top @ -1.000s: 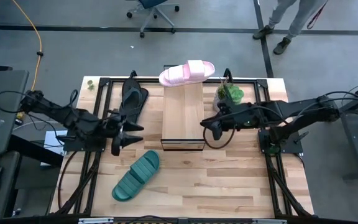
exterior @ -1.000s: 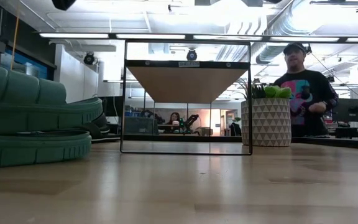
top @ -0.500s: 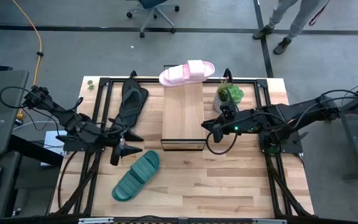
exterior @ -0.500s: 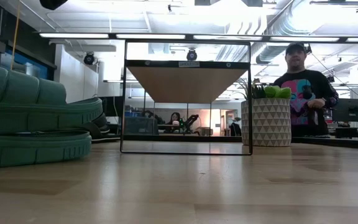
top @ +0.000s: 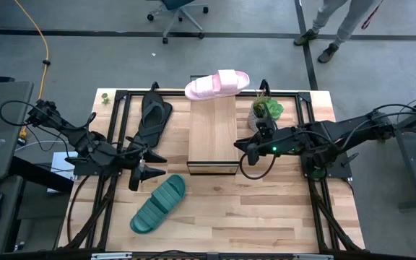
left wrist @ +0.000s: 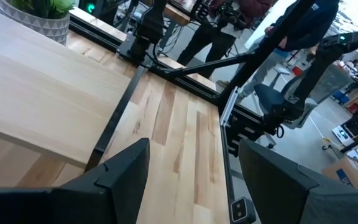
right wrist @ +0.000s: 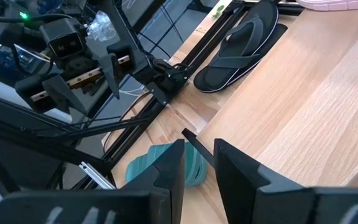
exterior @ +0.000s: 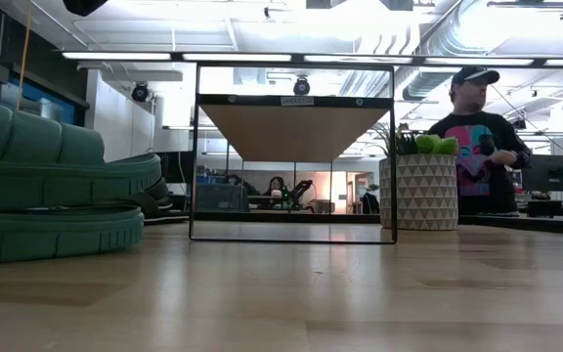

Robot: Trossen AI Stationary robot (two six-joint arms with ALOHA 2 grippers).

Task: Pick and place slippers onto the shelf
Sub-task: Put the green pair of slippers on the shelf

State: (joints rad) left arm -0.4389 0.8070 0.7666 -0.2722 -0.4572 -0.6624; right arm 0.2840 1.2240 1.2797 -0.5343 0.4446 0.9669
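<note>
On your left, the left end effector [top: 141, 166] hangs over the tabletop [top: 266, 217] with its two fingers spread wide and nothing between them, between the black flip-flop [top: 153, 115] behind it and the teal-green slide [top: 157, 204] in front of it. The flip-flop lies flat along the black frame just beside the shelf's left edge; the teal-green slide lies at an angle on the tabletop, its far end close to the shelf's front-left corner. In the middle stands the shelf [top: 213, 133], its light plank top bare except at the far end, where the pale pink slide [top: 217, 84] rests crosswise, overhanging both sides. Moving right, your right end effector [top: 241, 144] hovers at the shelf's right edge near its front end, its fingers [right wrist: 166, 177] only a narrow gap apart and gripping nothing. Just behind it sits a potted plant [top: 266, 110] in a patterned white pot. Beyond the tabletop, the low view shows a person [exterior: 477, 137] standing on the right.
</note>
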